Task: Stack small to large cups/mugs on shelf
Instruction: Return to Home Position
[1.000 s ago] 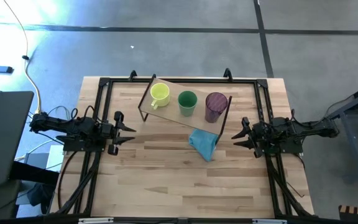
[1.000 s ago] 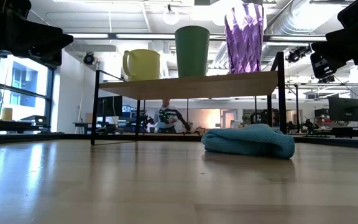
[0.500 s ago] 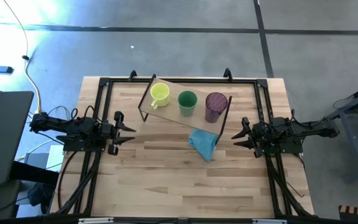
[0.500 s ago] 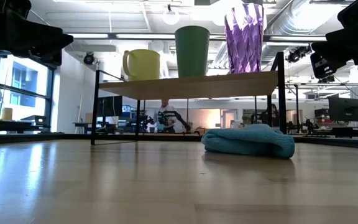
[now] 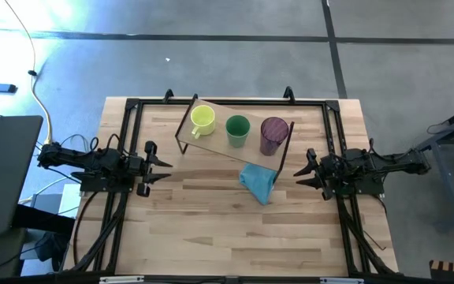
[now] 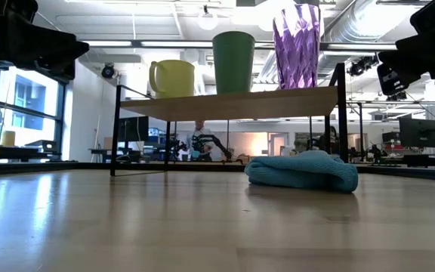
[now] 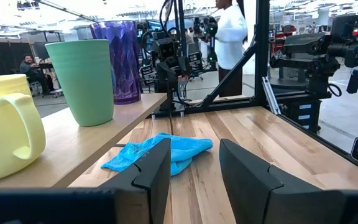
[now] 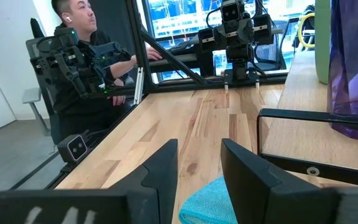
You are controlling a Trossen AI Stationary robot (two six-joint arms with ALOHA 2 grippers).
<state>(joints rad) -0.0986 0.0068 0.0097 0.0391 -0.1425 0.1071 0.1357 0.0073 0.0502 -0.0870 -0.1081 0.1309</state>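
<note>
A small yellow mug (image 5: 202,120), a green cup (image 5: 237,130) and a purple ribbed tumbler (image 5: 273,135) stand upright in a row, on their bases, on the light wooden shelf (image 5: 221,147) at the table's far middle. They also show in the low view: the mug (image 6: 172,78), the cup (image 6: 233,62), the tumbler (image 6: 297,47). My left gripper (image 5: 162,163) is open and empty at the table's left side, its fingers (image 7: 154,174) pointing toward the shelf. My right gripper (image 5: 299,171) is open and empty at the right side.
A crumpled blue cloth (image 5: 258,182) lies on the table just near of the shelf's right end, between the two grippers. Black frame rails (image 5: 124,126) run along the table's left, far and right edges. People show in the room beyond.
</note>
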